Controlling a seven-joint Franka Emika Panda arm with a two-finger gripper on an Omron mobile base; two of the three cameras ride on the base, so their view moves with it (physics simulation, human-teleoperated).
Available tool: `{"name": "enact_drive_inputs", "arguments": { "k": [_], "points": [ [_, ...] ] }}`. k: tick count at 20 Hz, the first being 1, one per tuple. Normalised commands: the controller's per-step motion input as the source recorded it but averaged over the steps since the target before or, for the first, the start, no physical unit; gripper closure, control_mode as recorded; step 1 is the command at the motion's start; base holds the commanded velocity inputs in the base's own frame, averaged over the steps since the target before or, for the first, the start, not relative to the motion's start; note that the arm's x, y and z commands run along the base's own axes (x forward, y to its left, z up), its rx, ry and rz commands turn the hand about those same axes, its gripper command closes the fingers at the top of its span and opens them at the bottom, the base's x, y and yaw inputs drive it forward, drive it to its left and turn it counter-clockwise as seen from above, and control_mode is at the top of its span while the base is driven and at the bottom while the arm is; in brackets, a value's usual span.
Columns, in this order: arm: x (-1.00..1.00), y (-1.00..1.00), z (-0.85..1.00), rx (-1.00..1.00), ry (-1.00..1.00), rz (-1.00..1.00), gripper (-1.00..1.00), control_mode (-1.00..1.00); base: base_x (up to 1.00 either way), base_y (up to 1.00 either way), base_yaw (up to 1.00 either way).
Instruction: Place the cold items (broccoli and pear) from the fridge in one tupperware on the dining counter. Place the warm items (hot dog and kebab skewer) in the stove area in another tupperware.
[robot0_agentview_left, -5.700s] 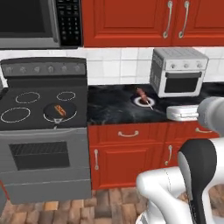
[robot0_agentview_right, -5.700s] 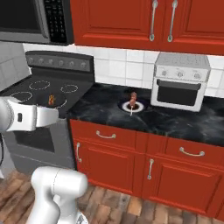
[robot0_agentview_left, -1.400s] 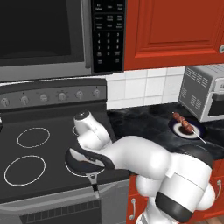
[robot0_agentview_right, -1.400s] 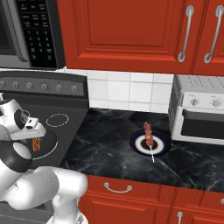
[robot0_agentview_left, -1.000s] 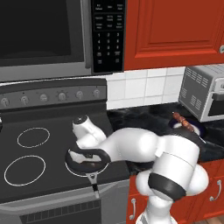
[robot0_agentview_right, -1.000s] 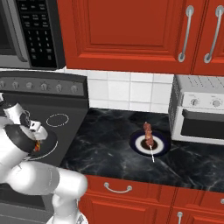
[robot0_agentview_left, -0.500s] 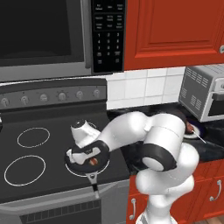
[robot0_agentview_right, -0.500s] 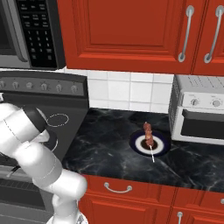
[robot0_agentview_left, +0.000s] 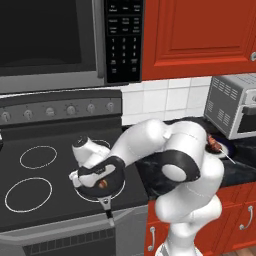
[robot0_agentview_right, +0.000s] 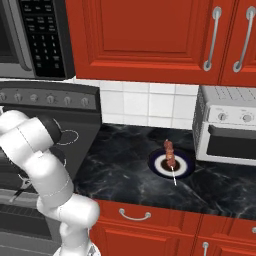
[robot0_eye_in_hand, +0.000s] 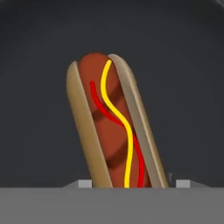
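With the tool (robot0_agentview_left: 101, 181) lowered into the pan (robot0_agentview_left: 116, 185) on the stove's near right burner, its jaw state indiscernible, it should pinch the hot dog (robot0_eye_in_hand: 114, 127) across its bun before lifting vertically.

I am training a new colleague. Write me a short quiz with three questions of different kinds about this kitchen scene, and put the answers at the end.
1. True or false: the kebab skewer lies on a plate on the black counter.
2. Multiple choice: the hot dog lies in (A) a pan on the stove, (B) the toaster oven, (C) a bowl on the counter.
3. Short answer: which toppings run along the hot dog?

Key
1. True.
2. A. The left base view shows the claw down in the pan, at the hot dog.
3. One yellow line and one red line.
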Motion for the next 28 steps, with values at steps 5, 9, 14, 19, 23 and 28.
{"name": "enact_drive_inputs", "arguments": {
  "k": [5, 9, 14, 19, 23, 28],
  "points": [
    [-0.49, -0.03, 0.57, 0.00, -0.29, 0.00, 1.00, -1.00, 0.00, 0.00, 0.00],
    [-0.38, -0.14, 0.87, 0.00, -0.25, 0.00, 1.00, -1.00, 0.00, 0.00, 0.00],
    [-0.32, -0.33, 0.85, 0.01, -0.01, 0.00, 1.00, -1.00, 0.00, 0.00, 0.00],
    [-0.32, -0.39, 0.70, 0.00, 0.00, 0.00, 1.00, -1.00, 0.00, 0.00, 0.00],
    [-0.40, -0.47, 0.45, 0.04, 0.00, 0.00, 1.00, -1.00, 0.00, 0.00, 0.00],
    [-0.47, -0.45, 0.43, 0.09, 0.00, 0.01, 1.00, -1.00, 0.00, 0.00, 0.00]
  ]
}}
